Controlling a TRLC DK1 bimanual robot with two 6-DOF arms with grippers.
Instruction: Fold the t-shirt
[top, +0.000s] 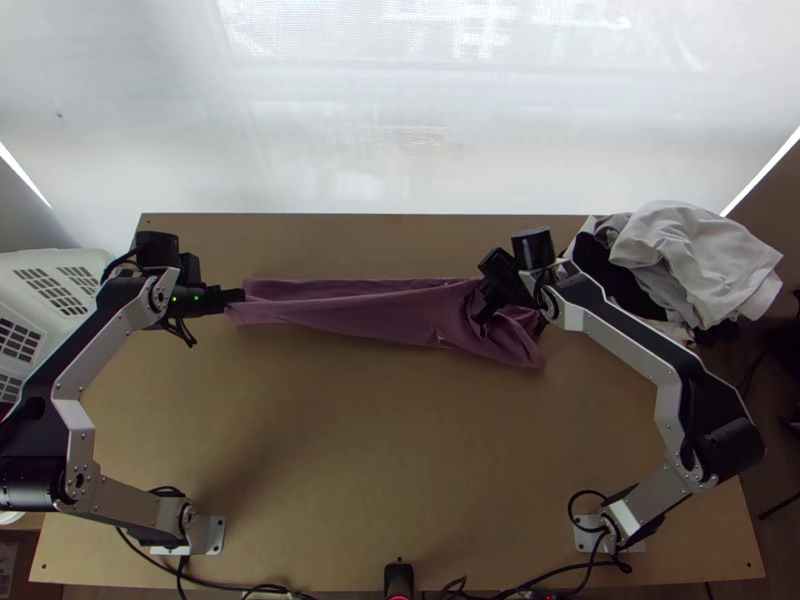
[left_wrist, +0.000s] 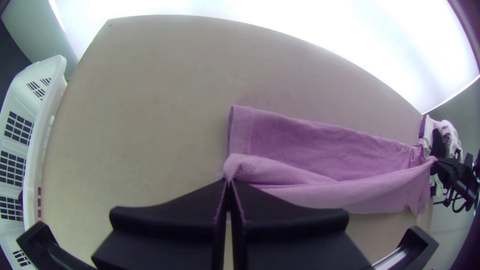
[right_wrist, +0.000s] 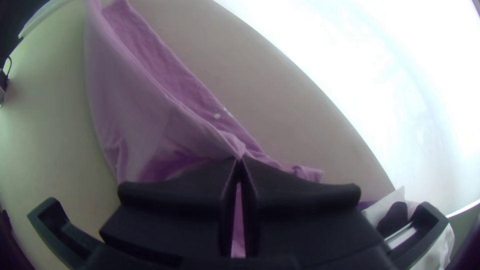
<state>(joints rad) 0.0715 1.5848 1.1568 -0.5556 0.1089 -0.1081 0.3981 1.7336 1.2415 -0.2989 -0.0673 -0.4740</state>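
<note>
T-shirt (top: 370, 312) | was pinched by left gripper (left_wrist: 229, 182) and right gripper (right_wrist: 240, 160) | skewed fold was risked by uneven pull; slip, by shallow bite.

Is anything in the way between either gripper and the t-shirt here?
Nothing visible is. The left gripper and right gripper each pinch the t-shirt, near opposite ends. The clothes pile lies beyond the right gripper and the basket stands by the table's left edge, neither in between.
</note>
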